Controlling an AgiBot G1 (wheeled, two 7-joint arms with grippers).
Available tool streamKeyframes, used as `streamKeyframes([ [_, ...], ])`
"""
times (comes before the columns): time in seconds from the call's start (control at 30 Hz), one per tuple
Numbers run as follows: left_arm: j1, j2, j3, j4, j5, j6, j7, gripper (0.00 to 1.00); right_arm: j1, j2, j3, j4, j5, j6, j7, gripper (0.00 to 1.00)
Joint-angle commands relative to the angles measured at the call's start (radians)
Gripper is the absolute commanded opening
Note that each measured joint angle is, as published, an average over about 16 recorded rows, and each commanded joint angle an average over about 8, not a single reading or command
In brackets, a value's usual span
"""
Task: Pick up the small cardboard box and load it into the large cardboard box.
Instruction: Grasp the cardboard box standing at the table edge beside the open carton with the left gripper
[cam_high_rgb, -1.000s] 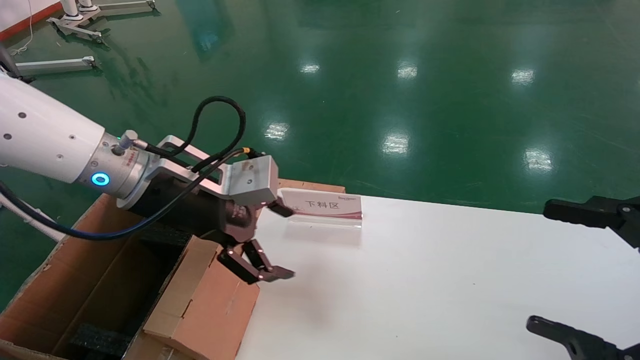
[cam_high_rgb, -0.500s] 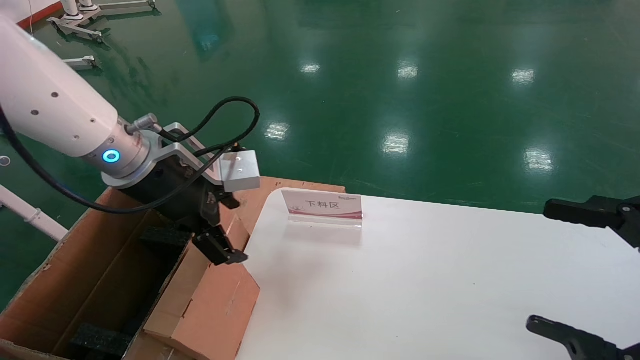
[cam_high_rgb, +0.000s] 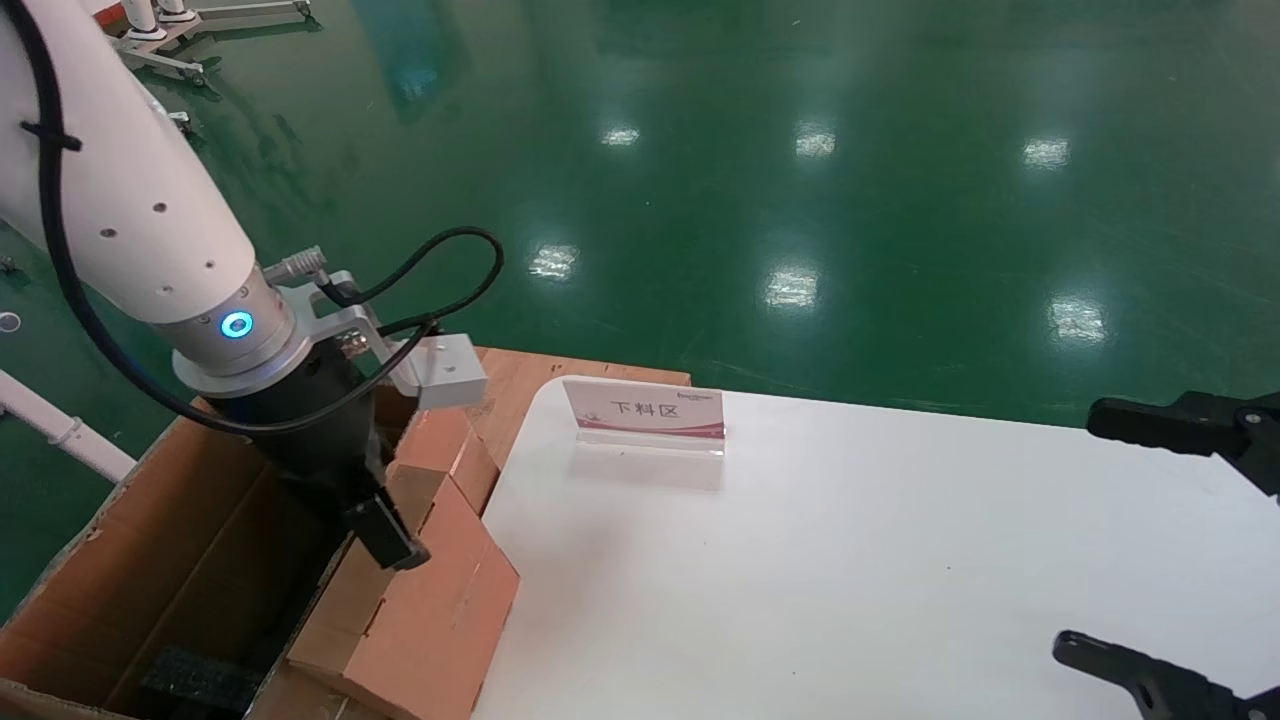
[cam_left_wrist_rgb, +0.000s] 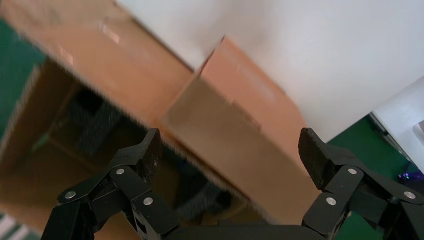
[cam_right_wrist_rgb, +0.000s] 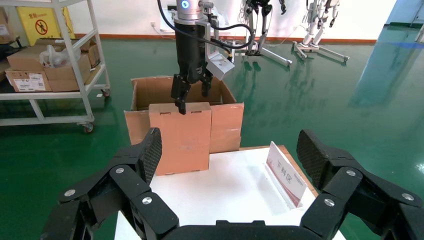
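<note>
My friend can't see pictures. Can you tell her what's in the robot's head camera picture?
The left gripper points down over the small cardboard box, its open jaws around the box's top edge. The box stands on the end of the white table, beside the open large cardboard box. A small sign stands on the table, and the right gripper waits at the far right.

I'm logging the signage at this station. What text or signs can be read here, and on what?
"下料区": on the white-and-pink tabletop sign card on the white table.
Yellow wall sign with a red prohibition symbol: its wording is too small to read.
Labels on the shelved brown cartons: unreadable.
</note>
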Motion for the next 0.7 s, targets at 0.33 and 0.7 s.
streamKeyframes([
  [0.33, -0.083, 0.058, 0.190, -0.001, -0.069, -0.024, -0.116, 1.00, 0.000, 0.000, -0.001, 0.000, 0.001, 0.000, 0.000, 1.00],
  [0.7, -0.086, 0.037, 0.234, -0.004, -0.108, -0.075, -0.127, 1.00, 0.000, 0.001, -0.002, 0.000, 0.001, 0.001, -0.001, 1.00],
])
